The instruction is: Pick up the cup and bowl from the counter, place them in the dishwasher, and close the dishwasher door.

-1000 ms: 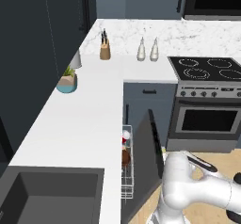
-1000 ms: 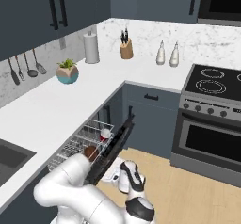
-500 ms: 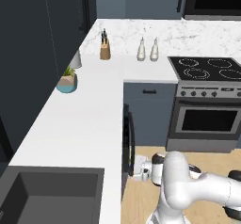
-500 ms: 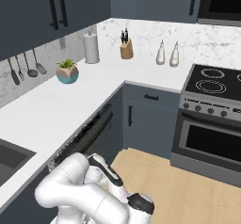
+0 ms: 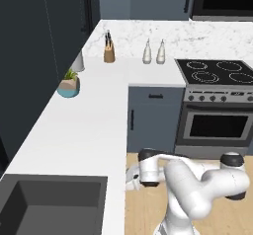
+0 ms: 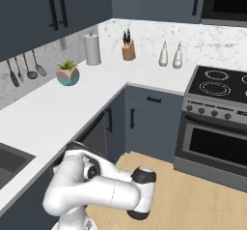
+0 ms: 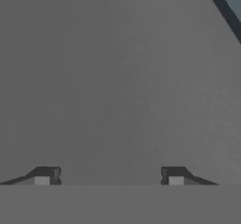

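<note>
Swung shut since a second ago, the dishwasher door (image 6: 96,136) now stands upright and flush with the slate-blue cabinets under the white countertop (image 5: 84,135), the wire rack with the cup and bowl gone behind it. Low beside the cabinet front, the end effector (image 7: 109,177) faces a flat grey panel at close range, its fingertips (image 7: 43,177) spread wide and holding nothing. A teal plant pot (image 6: 68,76) stands on the countertop.

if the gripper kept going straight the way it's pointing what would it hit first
Most likely the dishwasher door: a flat dark panel lies right ahead of the open gripper, whose fingertips look almost against it, though depth is hard to judge.
</note>
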You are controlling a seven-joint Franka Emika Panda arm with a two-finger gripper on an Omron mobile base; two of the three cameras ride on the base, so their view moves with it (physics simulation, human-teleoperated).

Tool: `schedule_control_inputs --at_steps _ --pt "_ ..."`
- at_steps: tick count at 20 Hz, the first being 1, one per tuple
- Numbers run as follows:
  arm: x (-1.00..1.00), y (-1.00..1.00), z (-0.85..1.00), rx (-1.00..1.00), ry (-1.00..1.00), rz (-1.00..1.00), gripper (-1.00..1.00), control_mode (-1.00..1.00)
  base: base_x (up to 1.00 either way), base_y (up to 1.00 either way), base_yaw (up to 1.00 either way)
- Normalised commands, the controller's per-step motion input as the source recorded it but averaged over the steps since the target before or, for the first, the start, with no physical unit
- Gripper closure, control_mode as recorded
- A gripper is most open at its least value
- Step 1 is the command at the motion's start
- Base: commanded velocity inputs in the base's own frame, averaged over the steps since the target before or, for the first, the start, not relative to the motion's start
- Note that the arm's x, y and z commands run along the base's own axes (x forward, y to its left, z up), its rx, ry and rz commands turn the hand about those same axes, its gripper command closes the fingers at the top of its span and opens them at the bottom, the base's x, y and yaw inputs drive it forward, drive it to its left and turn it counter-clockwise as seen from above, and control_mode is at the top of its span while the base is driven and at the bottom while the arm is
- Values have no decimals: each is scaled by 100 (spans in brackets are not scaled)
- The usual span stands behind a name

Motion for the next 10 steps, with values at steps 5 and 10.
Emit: schedule_control_inputs --at_steps 5,10 --pt "1 0 0 0 1 1 -100 -100 0 0 0" --pt "0 0 -17 6 -15 9 -100 -100 0 0 0"
